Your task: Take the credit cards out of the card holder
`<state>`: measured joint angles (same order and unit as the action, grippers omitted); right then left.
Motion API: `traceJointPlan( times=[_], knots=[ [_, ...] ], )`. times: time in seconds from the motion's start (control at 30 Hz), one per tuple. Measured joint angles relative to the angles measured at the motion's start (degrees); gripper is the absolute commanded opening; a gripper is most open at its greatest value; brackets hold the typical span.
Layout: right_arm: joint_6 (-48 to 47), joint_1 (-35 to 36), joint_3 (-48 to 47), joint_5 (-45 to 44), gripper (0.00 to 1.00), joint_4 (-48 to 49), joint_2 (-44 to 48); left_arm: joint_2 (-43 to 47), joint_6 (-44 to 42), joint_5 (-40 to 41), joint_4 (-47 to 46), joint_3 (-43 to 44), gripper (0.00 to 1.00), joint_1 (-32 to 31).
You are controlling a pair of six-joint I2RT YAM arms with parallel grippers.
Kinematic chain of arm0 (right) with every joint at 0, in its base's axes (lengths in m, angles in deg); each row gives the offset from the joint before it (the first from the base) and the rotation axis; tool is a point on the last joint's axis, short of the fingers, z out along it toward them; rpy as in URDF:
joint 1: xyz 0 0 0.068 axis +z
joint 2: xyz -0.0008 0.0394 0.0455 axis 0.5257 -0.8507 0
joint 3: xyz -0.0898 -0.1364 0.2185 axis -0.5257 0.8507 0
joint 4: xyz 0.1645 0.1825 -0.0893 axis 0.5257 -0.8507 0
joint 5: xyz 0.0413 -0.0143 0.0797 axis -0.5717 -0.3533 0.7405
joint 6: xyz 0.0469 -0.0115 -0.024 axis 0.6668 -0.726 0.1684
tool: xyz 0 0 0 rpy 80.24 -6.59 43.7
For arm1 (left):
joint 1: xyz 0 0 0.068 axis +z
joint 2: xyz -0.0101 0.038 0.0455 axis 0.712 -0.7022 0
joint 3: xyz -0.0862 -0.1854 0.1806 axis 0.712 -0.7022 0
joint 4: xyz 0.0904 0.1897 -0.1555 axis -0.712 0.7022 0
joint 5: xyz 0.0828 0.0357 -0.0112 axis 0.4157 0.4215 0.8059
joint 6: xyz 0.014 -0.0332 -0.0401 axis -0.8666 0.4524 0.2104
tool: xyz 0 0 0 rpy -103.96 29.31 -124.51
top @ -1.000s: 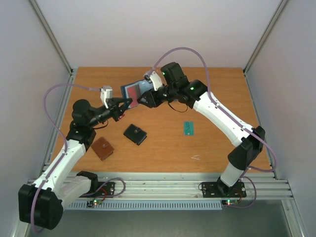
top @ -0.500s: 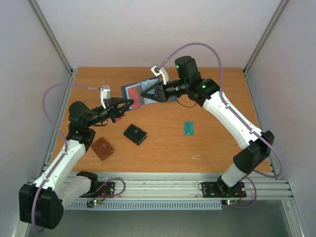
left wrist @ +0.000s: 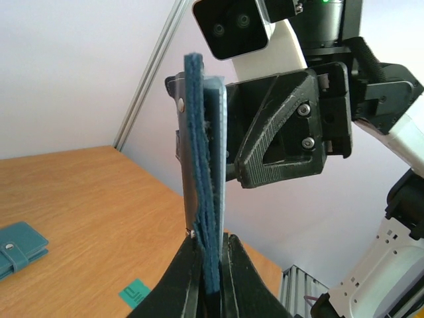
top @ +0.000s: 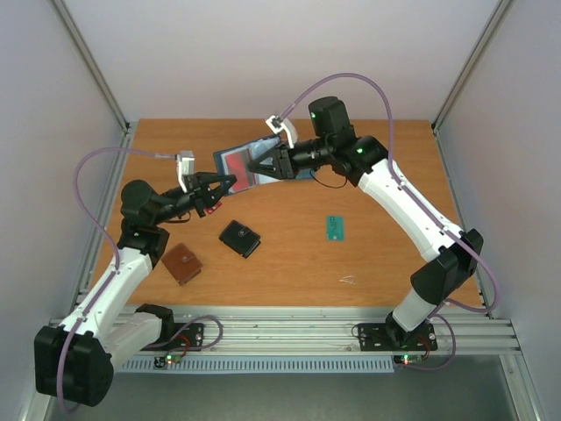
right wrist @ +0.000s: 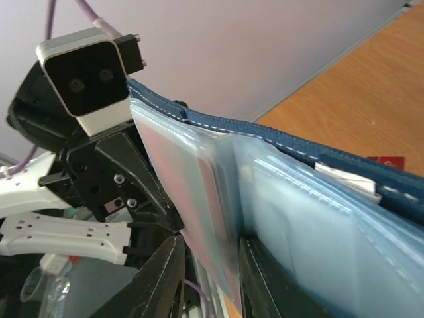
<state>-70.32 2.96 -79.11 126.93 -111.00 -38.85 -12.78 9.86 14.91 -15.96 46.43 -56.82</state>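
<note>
Top external: left hand (top: 230, 181) clamps the card holder (top: 235, 163) (midair).

1. Wallets: 4. These are the navy card holder (left wrist: 194, 146), black wallet (top: 239, 238), brown wallet (top: 181, 263) and teal wallet (left wrist: 20, 242).
2. Cards showing: 3. These are the teal-green card (top: 335, 227) and two red cards (top: 237, 165).

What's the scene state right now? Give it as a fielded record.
card holder: open, held off the table by the left arm
left gripper: shut on the holder's edge
red card: in a clear pocket of the holder
right gripper: fingers either side of that pocket; grip unclear
teal-green card: out, flat on the table
black card: not visible
other items: black wallet, brown wallet, another red card, all on the table
</note>
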Motion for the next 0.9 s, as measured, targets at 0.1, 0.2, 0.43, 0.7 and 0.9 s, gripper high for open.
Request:
traceJointPlan(
  times=[0.1, 0.2, 0.43, 0.7, 0.9],
  knots=[
    [-0.8, 0.2, -0.4, -3.5, 0.26, -2.0, 0.3, 0.0, -0.6, 0.9, 1.5, 0.0, 0.0, -0.3],
    [-0.8, -1.0, 0.2, -7.0, 0.3, -3.4, 1.4, 0.0, -1.8, 1.0, 3.0, 0.0, 0.0, -0.7],
    [-2.0, -9.5, 2.8, -12.2, 0.87, -6.7, 5.2, 0.1, -3.2, 0.1, 3.5, 0.0, 0.0, -1.0],
    [-3.5, -9.0, 5.5, -2.7, 0.97, -5.7, 5.4, 0.1, -3.5, -0.8, 3.4, 0.0, 0.0, -1.1],
    [-3.1, -8.8, 6.2, 7.2, 0.47, -2.2, 5.3, 0.1, -3.5, -0.8, 3.5, 0.0, 0.0, -1.1]
  ],
)
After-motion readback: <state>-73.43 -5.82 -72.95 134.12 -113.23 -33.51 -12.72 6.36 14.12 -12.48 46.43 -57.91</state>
